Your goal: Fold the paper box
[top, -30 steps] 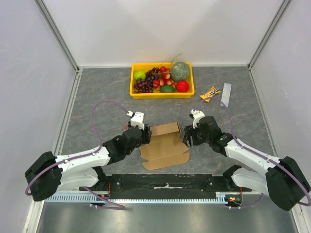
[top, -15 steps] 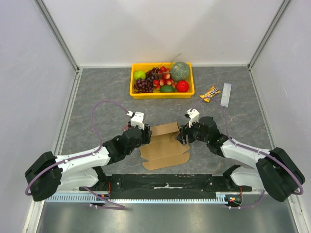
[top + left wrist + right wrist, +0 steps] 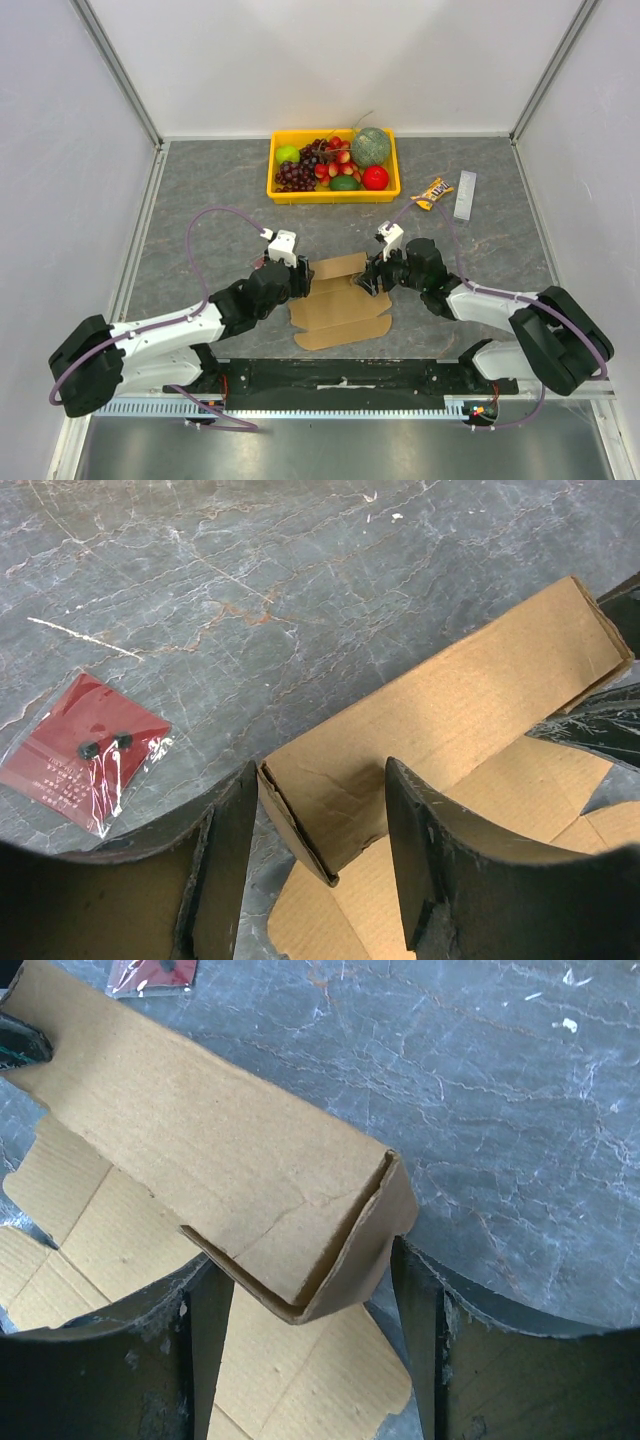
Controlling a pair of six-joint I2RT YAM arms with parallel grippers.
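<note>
At the far side of the grey marbled desk [image 3: 200,190], a yellow plastic tray [image 3: 333,196] holds fruit: dark purple grapes [image 3: 293,175], a green apple [image 3: 288,153], a pale netted melon [image 3: 370,146], a round red fruit [image 3: 375,177] and a dark green one [image 3: 345,183]. Right of the tray lie a yellow-and-brown snack wrapper [image 3: 432,192] and a white strip [image 3: 466,194]. Only the overhead camera shows any of these.

Nearer the arm bases, the plain brown cardboard paper box [image 3: 340,300] lies between the two arms. Its base panels are flat on the desk and its far long wall is raised.

The left fingers [image 3: 220,880] are spread apart and straddle the wall's left end, where a short end flap stands folded in. The right fingers [image 3: 470,1380] are likewise parted around the right end, where a flap is bent round the corner. Neither pair is visibly pinching the cardboard.

The wrist views also show a small dark-red packet in clear plastic [image 3: 85,745] on the desk just beyond the box's left end. From above, the left arm largely hides it.
</note>
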